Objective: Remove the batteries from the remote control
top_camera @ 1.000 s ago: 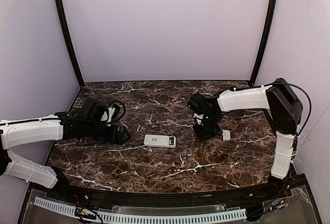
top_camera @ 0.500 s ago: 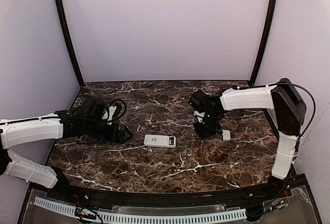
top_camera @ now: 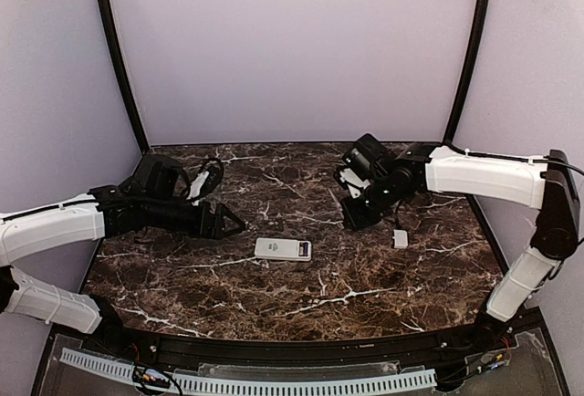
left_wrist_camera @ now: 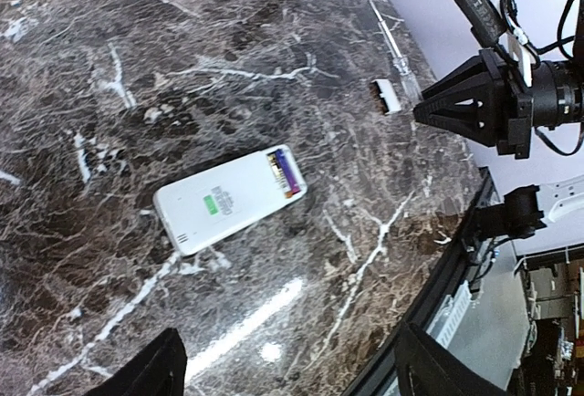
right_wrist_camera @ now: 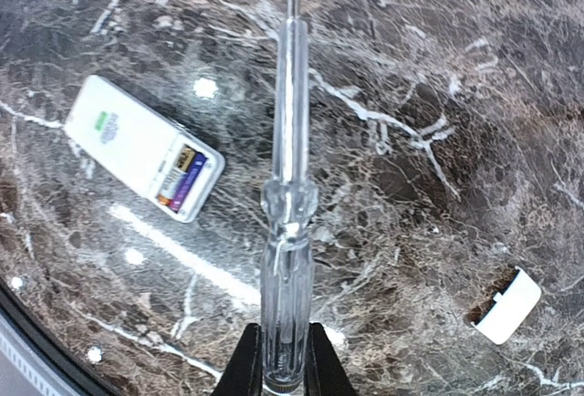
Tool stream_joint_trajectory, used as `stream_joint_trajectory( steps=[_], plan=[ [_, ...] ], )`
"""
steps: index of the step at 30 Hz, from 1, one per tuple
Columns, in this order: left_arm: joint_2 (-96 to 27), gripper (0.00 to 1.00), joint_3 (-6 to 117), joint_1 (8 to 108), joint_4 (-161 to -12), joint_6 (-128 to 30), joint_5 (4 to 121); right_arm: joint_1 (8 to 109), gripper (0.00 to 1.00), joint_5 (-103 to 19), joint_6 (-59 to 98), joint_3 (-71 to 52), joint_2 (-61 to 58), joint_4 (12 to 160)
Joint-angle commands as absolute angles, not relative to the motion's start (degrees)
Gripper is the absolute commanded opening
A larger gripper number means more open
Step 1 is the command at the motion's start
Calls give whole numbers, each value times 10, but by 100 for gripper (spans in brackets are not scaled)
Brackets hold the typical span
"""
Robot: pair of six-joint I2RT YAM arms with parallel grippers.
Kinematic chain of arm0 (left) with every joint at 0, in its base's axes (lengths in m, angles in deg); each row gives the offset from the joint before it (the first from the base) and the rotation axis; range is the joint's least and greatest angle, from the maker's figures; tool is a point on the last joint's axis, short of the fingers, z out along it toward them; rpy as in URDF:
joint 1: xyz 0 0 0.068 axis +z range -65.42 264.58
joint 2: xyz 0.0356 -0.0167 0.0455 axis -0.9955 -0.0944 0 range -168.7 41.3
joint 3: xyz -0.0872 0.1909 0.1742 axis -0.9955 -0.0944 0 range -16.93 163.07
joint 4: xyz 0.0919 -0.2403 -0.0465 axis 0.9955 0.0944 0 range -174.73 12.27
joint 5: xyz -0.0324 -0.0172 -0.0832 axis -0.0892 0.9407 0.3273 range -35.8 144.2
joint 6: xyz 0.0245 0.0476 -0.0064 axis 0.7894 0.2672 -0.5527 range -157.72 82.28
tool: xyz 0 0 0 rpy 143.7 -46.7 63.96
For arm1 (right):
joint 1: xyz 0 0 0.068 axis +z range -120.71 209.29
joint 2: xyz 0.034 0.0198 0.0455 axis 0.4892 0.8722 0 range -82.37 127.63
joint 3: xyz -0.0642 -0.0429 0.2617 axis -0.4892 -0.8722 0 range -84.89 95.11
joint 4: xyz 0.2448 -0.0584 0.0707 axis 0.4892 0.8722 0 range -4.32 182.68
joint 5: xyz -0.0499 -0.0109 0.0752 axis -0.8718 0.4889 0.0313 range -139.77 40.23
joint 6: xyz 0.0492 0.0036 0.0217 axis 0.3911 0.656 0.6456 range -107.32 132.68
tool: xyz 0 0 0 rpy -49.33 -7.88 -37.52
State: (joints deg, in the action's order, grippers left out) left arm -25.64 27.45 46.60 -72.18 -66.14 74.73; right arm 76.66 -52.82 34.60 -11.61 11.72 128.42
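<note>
**Battery door's off, cells still in the remote**

We've got the slim white plastic remote control (top_camera: 283, 249) lying flat near the middle of the dark marble table (top_camera: 365, 286), long side running left to right, roughly between the two arms. It's back side up: from the left wrist view we can see a little green label on the shell (left_wrist_camera: 233, 197). The battery bay at the right-hand end is uncovered. The batteries (right_wrist_camera: 180, 180) are sitting in there side by side, showing purple and yellow wrapping.

The small white squarish plastic cover piece (top_camera: 400, 239) lies on the marble off to the right. It's well apart from the remote and nearer the right arm.

The right gripper (right_wrist_camera: 281, 369) has its fingers pinched tight on the handle of a clear plastic screwdriver (right_wrist_camera: 289, 232). The shaft points away from the wrist camera and runs out of the top of that view, so we can't see the tip there. From above, that gripper (top_camera: 356, 218) sits behind and to the right of the remote, not touching it.

The left gripper (top_camera: 228, 225) is to the left of the remote with a gap between them. Its fingers are spread wide with nothing in them. In its own camera, only bare marble lies between them and the remote is further out.
</note>
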Motion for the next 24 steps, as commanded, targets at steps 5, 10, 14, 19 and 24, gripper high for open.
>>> stream_joint_trajectory(
  steps=[5,10,14,19,24],
  plan=[
    [-288,76,330,469,-793,-717,885,829,0,-478,304,-137,42,1188],
    [-317,74,373,469,-784,-723,933,867,0,-459,261,-143,25,1160],
    [-330,72,390,469,-772,-725,962,900,0,-464,230,-142,22,1145],
    [-338,71,393,468,-766,-728,988,935,0,-463,196,-137,23,1130],
    [-341,69,388,468,-763,-733,1011,963,0,-461,166,-121,39,1128]
  ],
)
